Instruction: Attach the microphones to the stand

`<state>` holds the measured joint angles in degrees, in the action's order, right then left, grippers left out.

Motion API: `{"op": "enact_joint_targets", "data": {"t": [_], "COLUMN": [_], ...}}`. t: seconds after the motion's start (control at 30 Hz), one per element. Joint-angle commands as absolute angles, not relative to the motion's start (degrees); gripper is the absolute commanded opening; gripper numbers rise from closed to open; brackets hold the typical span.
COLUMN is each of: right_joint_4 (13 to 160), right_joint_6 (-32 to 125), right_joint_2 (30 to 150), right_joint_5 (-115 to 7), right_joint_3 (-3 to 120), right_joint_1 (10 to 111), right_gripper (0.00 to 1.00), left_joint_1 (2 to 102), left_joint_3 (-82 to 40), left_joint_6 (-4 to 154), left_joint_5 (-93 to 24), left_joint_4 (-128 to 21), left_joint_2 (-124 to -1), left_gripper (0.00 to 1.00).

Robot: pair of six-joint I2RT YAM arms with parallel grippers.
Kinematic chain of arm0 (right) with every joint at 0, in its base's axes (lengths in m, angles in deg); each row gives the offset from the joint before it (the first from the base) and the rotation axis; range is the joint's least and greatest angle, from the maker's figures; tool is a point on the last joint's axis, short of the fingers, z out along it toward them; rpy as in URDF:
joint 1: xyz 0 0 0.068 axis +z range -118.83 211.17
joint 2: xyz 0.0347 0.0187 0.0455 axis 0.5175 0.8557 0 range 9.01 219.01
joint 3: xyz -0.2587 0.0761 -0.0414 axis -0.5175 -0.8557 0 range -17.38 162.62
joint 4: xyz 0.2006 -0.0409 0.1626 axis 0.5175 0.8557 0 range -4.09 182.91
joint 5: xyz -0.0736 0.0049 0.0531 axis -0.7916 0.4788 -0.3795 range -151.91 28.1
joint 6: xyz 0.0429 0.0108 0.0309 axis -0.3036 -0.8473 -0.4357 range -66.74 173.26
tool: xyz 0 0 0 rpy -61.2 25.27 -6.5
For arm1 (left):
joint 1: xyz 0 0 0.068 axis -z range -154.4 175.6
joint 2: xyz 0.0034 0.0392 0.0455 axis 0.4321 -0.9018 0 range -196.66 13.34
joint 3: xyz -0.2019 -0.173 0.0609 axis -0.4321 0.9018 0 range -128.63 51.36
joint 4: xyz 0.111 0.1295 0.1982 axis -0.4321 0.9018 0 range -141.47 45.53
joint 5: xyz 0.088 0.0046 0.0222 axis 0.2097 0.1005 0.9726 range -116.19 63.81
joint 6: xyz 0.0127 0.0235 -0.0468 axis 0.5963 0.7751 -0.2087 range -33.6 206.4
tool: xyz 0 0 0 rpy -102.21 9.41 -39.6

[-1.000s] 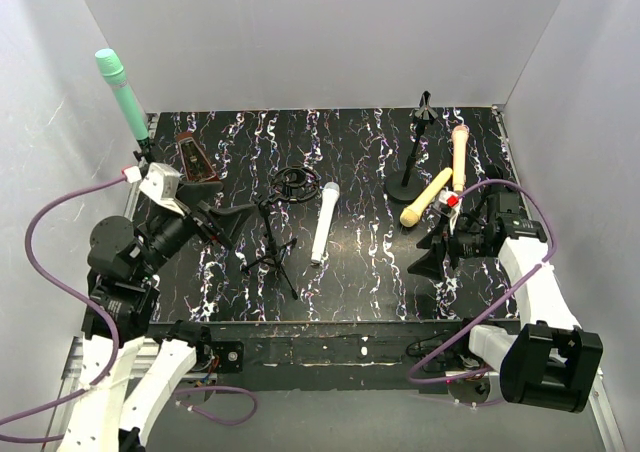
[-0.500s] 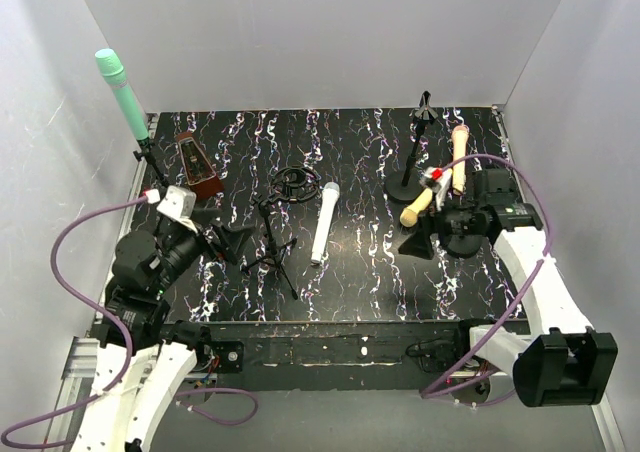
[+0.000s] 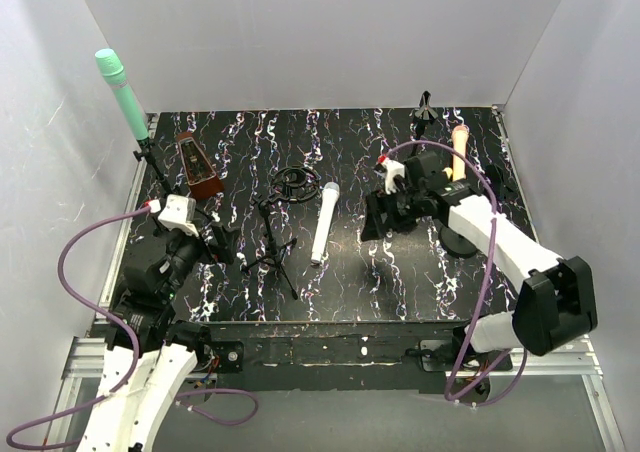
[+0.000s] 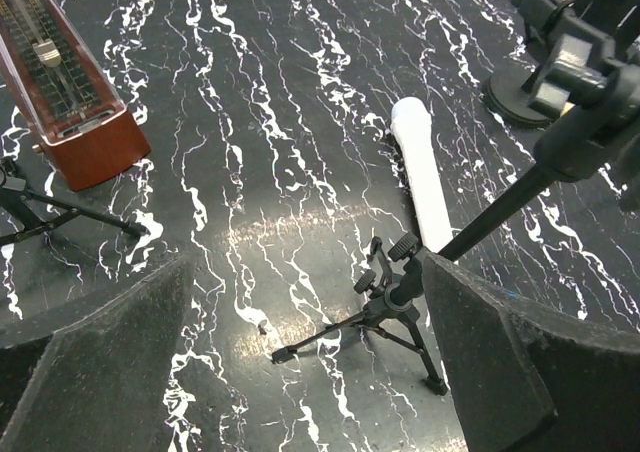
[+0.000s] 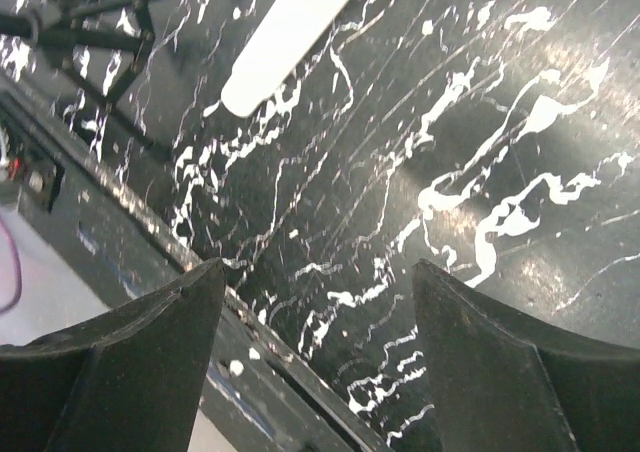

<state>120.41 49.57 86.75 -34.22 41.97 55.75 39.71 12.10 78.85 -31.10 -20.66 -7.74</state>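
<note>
A white microphone (image 3: 322, 222) lies flat at the table's middle; it also shows in the left wrist view as the white microphone (image 4: 421, 177). A mint green microphone (image 3: 121, 94) stands clipped on a stand at the far left. A peach-pink microphone (image 3: 459, 148) lies at the back right. A black tripod stand (image 3: 270, 244) stands left of the white one. A tall stand's clip (image 3: 424, 110) rises at the back right. My left gripper (image 3: 216, 240) is open and empty, just left of the tripod stand (image 4: 396, 290). My right gripper (image 3: 377, 215) is open and empty, right of the white microphone (image 5: 290, 32).
A brown metronome (image 3: 198, 167) sits at the back left. A round black microphone holder sits on top of the tripod. White walls close in the left, back and right sides. The table's front edge (image 5: 150, 272) runs in front of my right gripper.
My right arm has swung from the right side toward the middle, covering the yellow microphone, its jaws narrowing a little. My left arm has drawn back toward the near edge.
</note>
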Motion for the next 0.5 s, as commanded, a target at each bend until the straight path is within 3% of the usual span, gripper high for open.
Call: {"op": "enact_joint_targets", "data": {"t": [0.0, 0.27, 0.47], "right_joint_4": [114.8, 118.3, 118.5], "right_joint_6": [37.0, 30.2, 28.9], "right_joint_2": [91.3, 106.2, 114.4], "right_joint_5": [-48.5, -46.3, -50.0], "right_joint_3": [48.2, 60.0, 66.8], "right_joint_1": [61.5, 64.2, 66.3], "right_gripper": [0.83, 0.77, 0.78], "left_joint_1": [39.8, 39.8, 39.8], "left_joint_3": [12.2, 12.3, 12.3], "left_joint_6": [79.5, 79.4, 79.3], "left_joint_5": [-30.1, -28.6, -28.5], "left_joint_4": [-21.3, -21.1, -21.1], "left_joint_2": [-9.6, -8.5, -8.3], "left_gripper": [0.98, 0.98, 0.98]}}
